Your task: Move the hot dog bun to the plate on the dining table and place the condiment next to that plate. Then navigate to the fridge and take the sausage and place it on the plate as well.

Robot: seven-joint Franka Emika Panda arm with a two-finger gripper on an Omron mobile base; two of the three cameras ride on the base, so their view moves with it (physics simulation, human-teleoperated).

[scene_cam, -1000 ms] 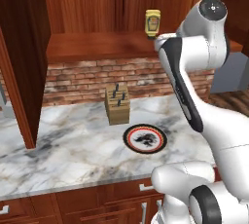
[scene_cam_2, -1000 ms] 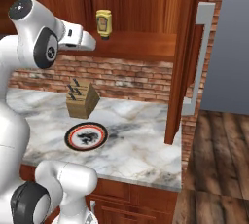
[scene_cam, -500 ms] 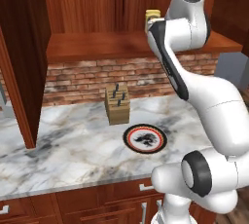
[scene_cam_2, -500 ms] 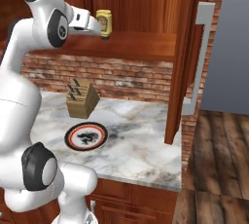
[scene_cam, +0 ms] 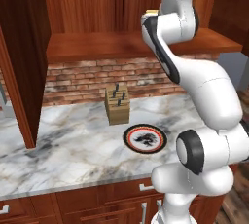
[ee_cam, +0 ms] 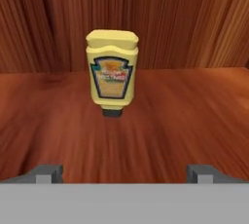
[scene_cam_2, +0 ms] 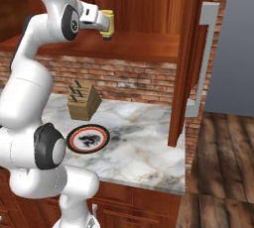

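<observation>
My gripper (ee_cam: pixel 124 172), jaws wide apart and empty, faces the condiment (ee_cam: pixel 112 69) upright on the wooden shelf (ee_cam: pixel 170 116). Nothing grabbed yet; bun, plate, sausage steps all look undone.

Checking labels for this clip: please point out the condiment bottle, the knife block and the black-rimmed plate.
condiment bottle (ee_cam: pixel 111 74), hand view, on its front label.
knife block (scene_cam: pixel 118 106), left base view, on its wooden front face.
black-rimmed plate (scene_cam_2: pixel 88 139), right base view, on its centre.

The condiment (ee_cam: pixel 112 68) stands upright on the wooden shelf (ee_cam: pixel 194 111), away from its back wall, label facing forward. The gripper's (ee_cam: pixel 124 174) two fingertips (ee_cam: pixel 48 173) sit wide apart, short of it.
</observation>
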